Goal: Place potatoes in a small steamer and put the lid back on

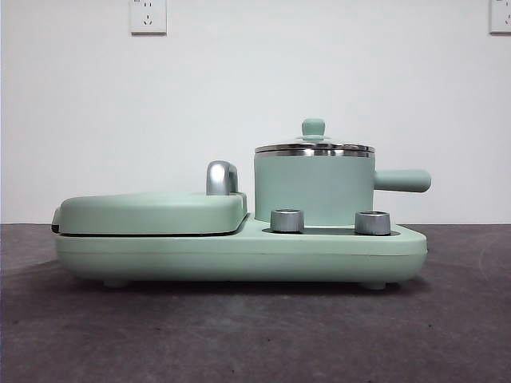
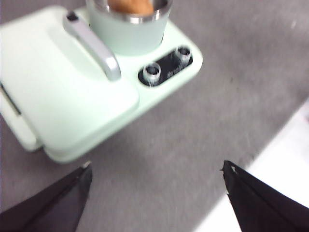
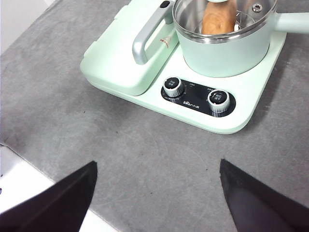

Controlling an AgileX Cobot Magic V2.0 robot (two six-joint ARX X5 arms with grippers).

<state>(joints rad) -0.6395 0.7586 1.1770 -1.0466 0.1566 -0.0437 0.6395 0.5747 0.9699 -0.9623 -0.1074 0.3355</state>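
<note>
Potato in the steamer, lid on, both arms away.

The potato (image 3: pixel 218 19) is lying inside the small steamer (image 1: pixel 314 189), which is sitting on the green cooker base (image 1: pixel 239 254) beside the closed griddle (image 1: pixel 152 212). The lid (image 1: pixel 314 146) is resting on the steamer's rim. The left gripper (image 2: pixel 157 186) and right gripper (image 3: pixel 157 186) are hanging wide apart above the grey table (image 3: pixel 145 164), holding nothing.

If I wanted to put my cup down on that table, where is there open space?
The grey table lies bare in front of the green appliance's two dials, between them and both grippers, left and right, open. The appliance itself is crowded: the small steamer with the lid fills one side, the griddle cover the other.
</note>
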